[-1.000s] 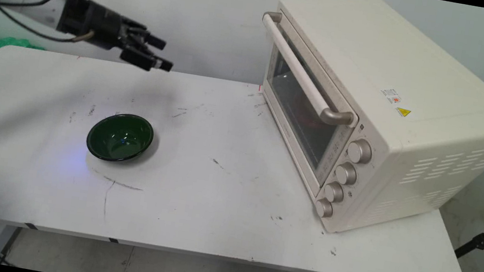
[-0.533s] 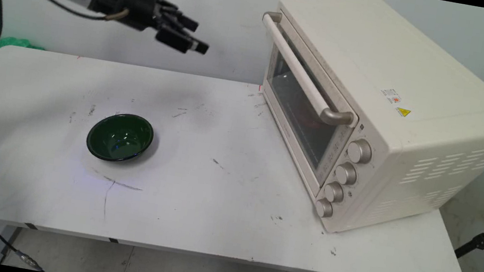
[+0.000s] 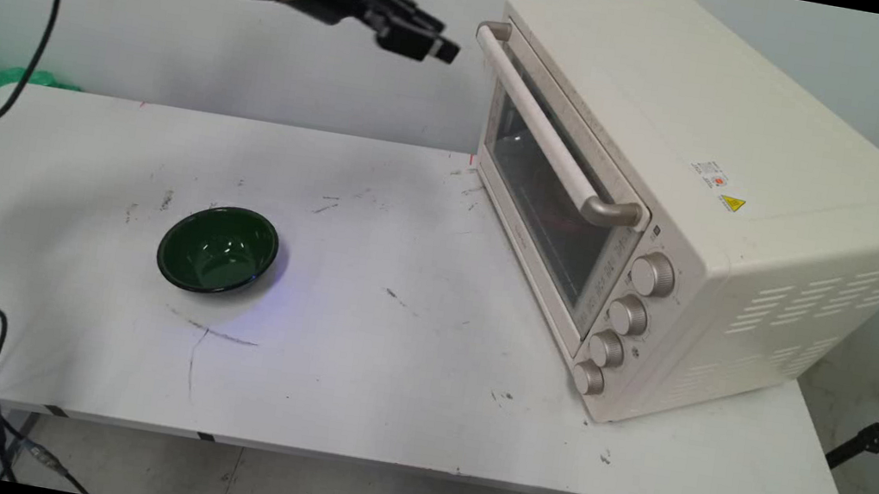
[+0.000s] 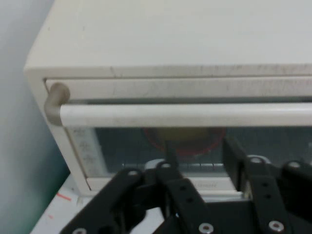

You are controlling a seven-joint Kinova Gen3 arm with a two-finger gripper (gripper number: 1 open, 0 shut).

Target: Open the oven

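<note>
- The gripper is up high, well above the table, pointing sideways at the oven.
- Its tips sit just beside the far end of the oven's door handle, close but not touching.
- Fingers look spread apart with nothing between them. In the hand view they rise from the bottom edge in front of the oven's glass door, below the handle bar.
- The door is shut, and through the glass there's something round and reddish inside, too blurry to say what.
- Four knobs run down the oven's near front corner.
- A dark green bowl sits on the table, well away from the gripper, down and to the left, and it looks empty.
- Black cables hang from the arm on the left side.
</note>
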